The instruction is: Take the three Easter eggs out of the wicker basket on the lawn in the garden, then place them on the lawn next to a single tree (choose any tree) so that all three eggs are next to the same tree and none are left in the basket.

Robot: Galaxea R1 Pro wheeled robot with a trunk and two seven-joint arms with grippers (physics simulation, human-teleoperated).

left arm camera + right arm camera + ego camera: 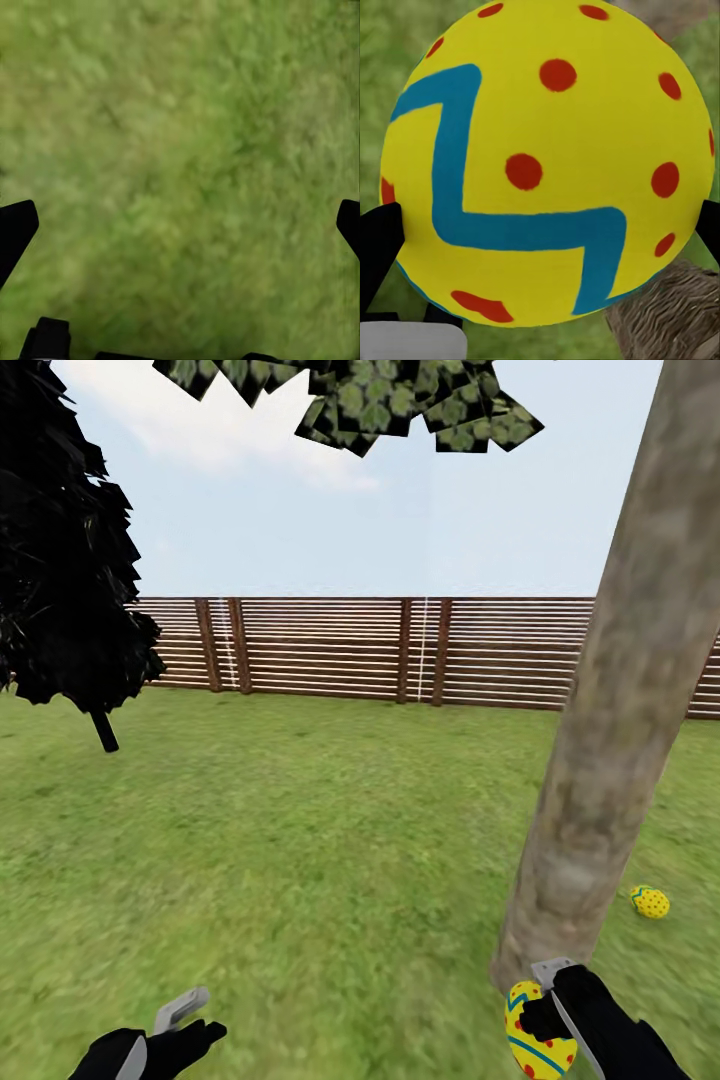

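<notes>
Right tool point(545, 1015) clamped on an Easter egg point(538, 1035), just beside the tree point(610, 760) base; another egg point(650, 902) already on the lawn point(300, 860) past the trunk. Could roll if dropped from height, or knock the trunk. Left tool point(180, 225) spread, empty. Open grass leftward.

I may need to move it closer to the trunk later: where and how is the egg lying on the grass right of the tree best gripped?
Grip the lying egg across its narrow middle, coming straight down from above. It rests on its side on the lawn, apart from the tree trunk, so its rounded flanks are free. The open left pincer is unloaded; the right pincer holds another egg.
</notes>
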